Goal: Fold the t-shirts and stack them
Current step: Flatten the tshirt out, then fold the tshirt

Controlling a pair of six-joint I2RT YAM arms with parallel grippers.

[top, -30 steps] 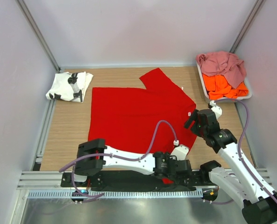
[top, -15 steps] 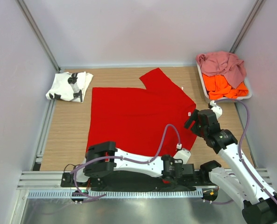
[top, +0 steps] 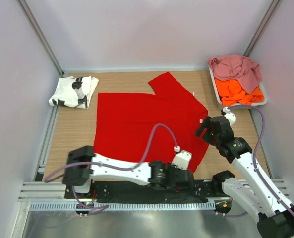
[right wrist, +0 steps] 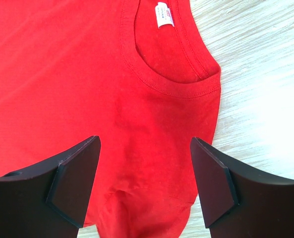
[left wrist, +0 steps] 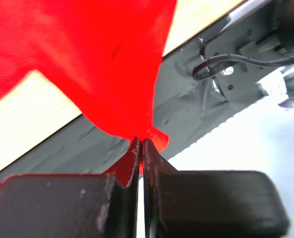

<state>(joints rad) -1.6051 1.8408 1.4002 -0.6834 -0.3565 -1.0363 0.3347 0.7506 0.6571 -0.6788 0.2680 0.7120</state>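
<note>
The red t-shirt (top: 142, 121) lies spread flat mid-table (top: 75, 134), its collar (right wrist: 179, 74) toward the right edge and one corner spilling over the near edge. The left gripper (left wrist: 140, 145), its arm stretched low along that near edge, pinches this corner tight. The right gripper (right wrist: 144, 148) hovers wide open, empty, above the collar.

- Red t-shirt (top: 142, 119): soft matt knit cloth; ribbed, stitched collar.
- Table (top: 72, 134): pale wood grain, matt.
- Tray (top: 262, 99), two o'clock: smooth pale plastic.
- Sheet (top: 137, 225), six o'clock: brushed metal, dull sheen.
- Right gripper (right wrist: 144, 183), fingers (right wrist: 75, 183): smooth matt black plastic.
</note>
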